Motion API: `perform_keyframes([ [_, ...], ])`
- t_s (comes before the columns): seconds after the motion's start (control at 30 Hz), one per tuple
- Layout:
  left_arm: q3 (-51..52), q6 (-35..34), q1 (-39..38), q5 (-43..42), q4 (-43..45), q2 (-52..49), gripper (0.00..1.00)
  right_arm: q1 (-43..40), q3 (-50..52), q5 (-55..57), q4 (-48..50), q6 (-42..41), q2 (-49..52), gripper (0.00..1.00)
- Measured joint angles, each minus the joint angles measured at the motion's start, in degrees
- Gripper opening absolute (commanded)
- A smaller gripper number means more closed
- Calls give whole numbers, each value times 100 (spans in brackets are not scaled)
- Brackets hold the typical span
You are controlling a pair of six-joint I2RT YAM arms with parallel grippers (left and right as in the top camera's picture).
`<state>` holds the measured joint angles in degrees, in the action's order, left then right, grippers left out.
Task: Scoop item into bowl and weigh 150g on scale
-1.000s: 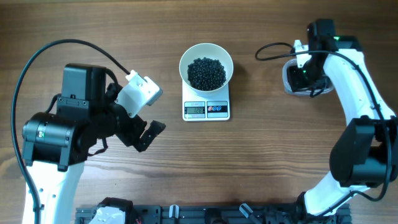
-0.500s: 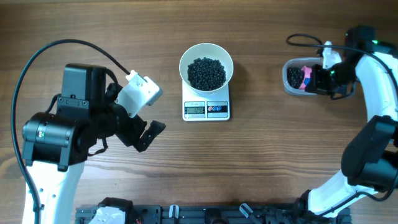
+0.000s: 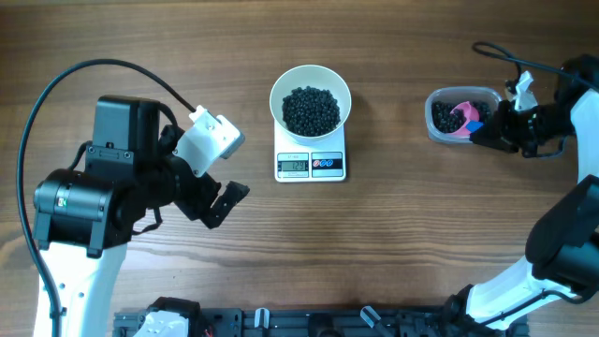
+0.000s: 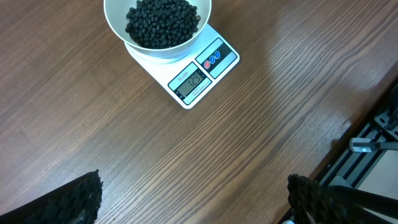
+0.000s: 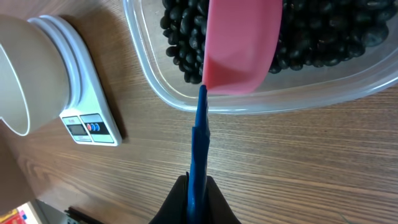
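Small round black bean-like pellets [image 3: 311, 109], loose, in two lots: a heap in the round plain white bowl [image 3: 274, 101] at 12 o'clock, the rest in the clear rounded plastic tub [image 3: 432, 131] at 2 o'clock.
Handling, judged: hard, smooth and light singly, apt to roll and scatter; not to be pinched, only carried level in the pink-cupped, blue-handled plastic scoop [image 5: 239, 43], a thin, stiff, light tool best taken far back on the handle. The right jaws are closed on that handle, with the cup lying in the tub over the pellets. The left jaws stand wide apart and hold nothing, at 8 o'clock, well apart from the bowl. The bowl sits loose on the flat white rectangular kitchen scale [image 3: 311, 165] and could slide if nudged. The brown wood-grain desk [image 3: 421, 243] is flat and smooth, with open room between scale and tub.
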<state>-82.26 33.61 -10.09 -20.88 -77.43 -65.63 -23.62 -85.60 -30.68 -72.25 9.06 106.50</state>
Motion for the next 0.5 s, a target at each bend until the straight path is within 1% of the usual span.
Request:
perform_keyframes([
  [0.5,0,0,0,0,0,0,100,-437,2,-365,0,-247,0,4],
])
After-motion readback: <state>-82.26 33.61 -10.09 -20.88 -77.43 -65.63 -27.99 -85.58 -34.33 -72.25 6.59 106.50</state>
